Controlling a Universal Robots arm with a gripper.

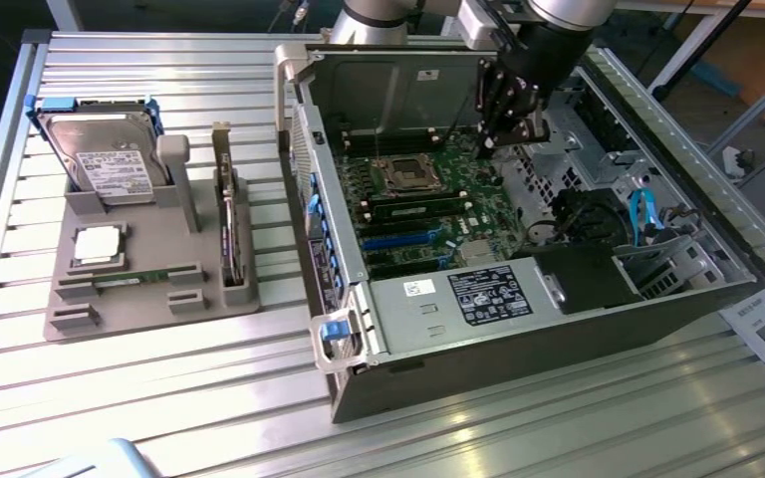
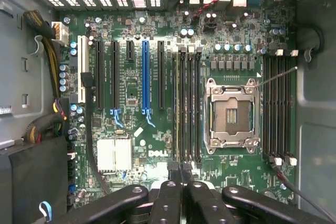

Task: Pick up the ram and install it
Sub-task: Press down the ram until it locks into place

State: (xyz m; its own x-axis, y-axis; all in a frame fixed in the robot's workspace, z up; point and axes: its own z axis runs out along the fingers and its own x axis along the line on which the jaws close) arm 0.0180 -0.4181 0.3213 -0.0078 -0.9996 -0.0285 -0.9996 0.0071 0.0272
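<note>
The ram (image 1: 127,278) is a thin green stick lying flat in a front slot of the grey fixture (image 1: 156,299), on the exterior view's left. My gripper (image 1: 496,149) hangs inside the open computer case, far from the ram and above the motherboard (image 1: 422,214). In the wrist view the gripper (image 2: 181,167) has its two dark fingertips pressed together with nothing visible between them. It points over the long memory slots (image 2: 186,103) beside the empty processor socket (image 2: 231,114). More memory slots (image 2: 278,103) run on the socket's other side.
On the fixture stand a hard drive (image 1: 101,159), a square silvery processor chip (image 1: 97,244) and a tall dark expansion card (image 1: 228,229). The case's side wall (image 1: 323,229), cables (image 1: 641,214) and the black power supply (image 1: 582,279) crowd the motherboard. Slatted metal table (image 1: 489,428) all around.
</note>
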